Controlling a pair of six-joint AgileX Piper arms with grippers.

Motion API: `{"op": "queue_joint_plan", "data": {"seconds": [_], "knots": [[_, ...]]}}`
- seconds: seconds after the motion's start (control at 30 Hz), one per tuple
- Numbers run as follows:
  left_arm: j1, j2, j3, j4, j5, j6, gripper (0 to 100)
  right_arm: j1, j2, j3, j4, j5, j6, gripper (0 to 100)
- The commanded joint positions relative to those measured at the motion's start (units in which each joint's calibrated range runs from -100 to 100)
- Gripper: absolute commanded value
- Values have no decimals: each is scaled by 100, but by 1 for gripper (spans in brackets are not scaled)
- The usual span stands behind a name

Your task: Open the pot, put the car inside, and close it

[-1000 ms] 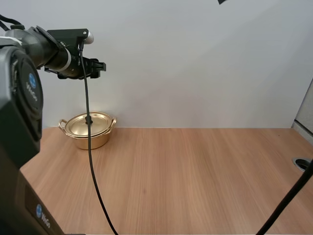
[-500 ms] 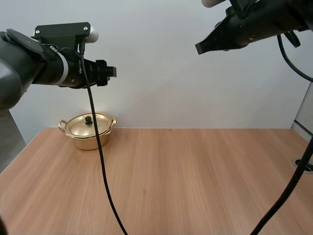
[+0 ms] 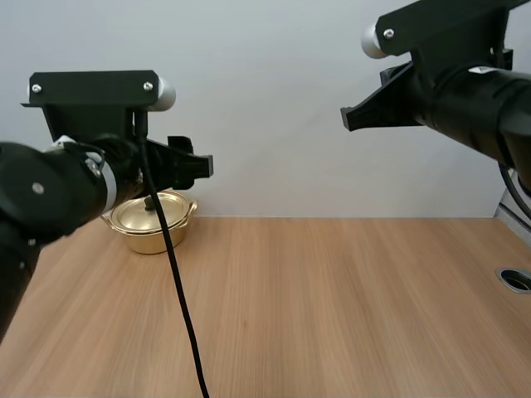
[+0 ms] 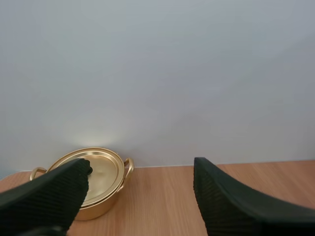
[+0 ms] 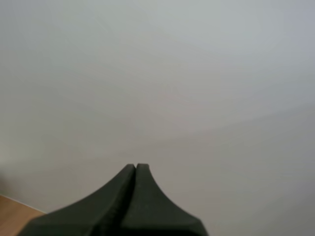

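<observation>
A golden pot (image 3: 153, 222) with its lid on and a black knob stands at the table's far left, by the wall. My left gripper (image 3: 192, 167) hovers high above and in front of the pot. In the left wrist view its fingers (image 4: 216, 196) stand wide apart with nothing between them, and the pot (image 4: 101, 183) lies beyond the left finger. My right gripper (image 3: 357, 118) hangs high at the right, pointing at the wall; in the right wrist view its fingers (image 5: 133, 179) lie together as one wedge.
The wooden table (image 3: 332, 307) spreads bare from the pot to the right edge. A round grommet (image 3: 514, 279) sits at the table's far right. A plain wall rises behind the table.
The left arm has swung in towards the camera and the right arm has lowered. The right arm came into view from the top right. The pot has not moved.
</observation>
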Motion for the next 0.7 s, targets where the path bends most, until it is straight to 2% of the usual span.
{"op": "queue_joint_plan", "data": {"seconds": [0.0, 0.13, 0.2, 0.33, 0.4, 0.43, 0.67], "knots": [[-273, -2659, 535, 2286, -44, -811, 100, -3, -782, 1057, 299, 425, 109, 0], [-326, -2659, 1294, 3410, -44, -2512, 100, -3, -1297, 1690, 256, 1546, 5, 0], [-347, -2659, 1770, 3751, -44, -2976, 100, -3, -1358, 1933, 234, 1721, 5, 0], [-434, -2734, 2494, 4133, -224, -2998, 100, -5, -1358, 2408, 162, 1398, 5, 0], [-457, -2825, 2837, 4150, 24, -2998, 100, -32, -1358, 2523, 46, 1283, 5, 0], [-452, -2862, 2982, 4121, -234, -3007, 100, -50, -1358, 2545, -47, 1268, 38, 0], [-452, -2977, 3443, 3807, -818, -3007, 100, -81, -1358, 2591, -824, 1412, 946, 0]]}}
